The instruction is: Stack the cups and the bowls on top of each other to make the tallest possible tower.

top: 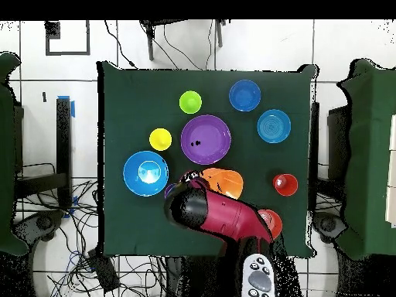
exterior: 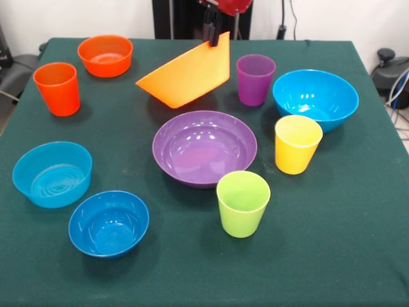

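No tower stands yet: every piece sits alone on the green table (exterior: 358, 256), so nearly all of the stacking is still to do. Going from the left in the front view, the orange cup (exterior: 57, 88) stands upright at the far left, with the straight-sided light blue bowl (exterior: 52, 174) nearer and the small dark blue bowl (exterior: 108, 223) nearest of that group; the small orange bowl (exterior: 105, 55) rests at the far edge. In the middle the gripper (exterior: 213, 29) pinches the rim of the orange-yellow bowl (exterior: 185, 75), holding it steeply tilted above the cloth, which looks like the first pick. Just near of it lies the purple bowl (exterior: 204, 147), then the lime green cup (exterior: 243, 203). To the right stand the purple cup (exterior: 255, 78), the yellow cup (exterior: 297, 144) and the large blue bowl (exterior: 316, 97).
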